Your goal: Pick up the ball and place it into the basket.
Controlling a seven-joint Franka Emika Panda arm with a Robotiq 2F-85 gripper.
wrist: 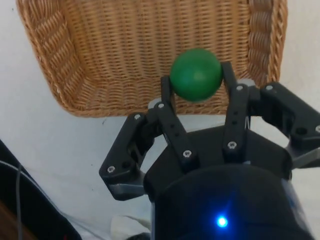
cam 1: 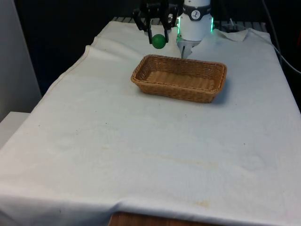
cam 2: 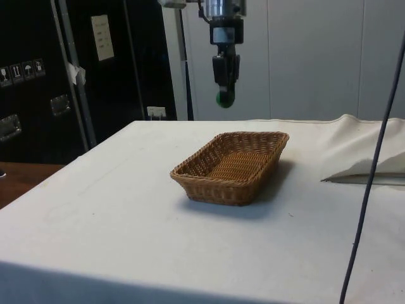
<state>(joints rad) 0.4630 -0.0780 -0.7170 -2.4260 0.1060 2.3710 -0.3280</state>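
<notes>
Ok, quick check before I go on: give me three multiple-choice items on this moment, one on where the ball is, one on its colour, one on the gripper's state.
1. Where is the ball?
A. in the basket
B. held in the air near the basket's far edge
C. on the cloth

2. What colour is the ball?
A. red
B. yellow
C. green

3. What is the gripper doing?
A. shut on the ball
B. open, empty
C. gripping the basket's rim

Key: 1 B, the side view shows it well above the table; 2 C, green in all views; 3 A, the wrist view shows fingers on both sides of it.
</notes>
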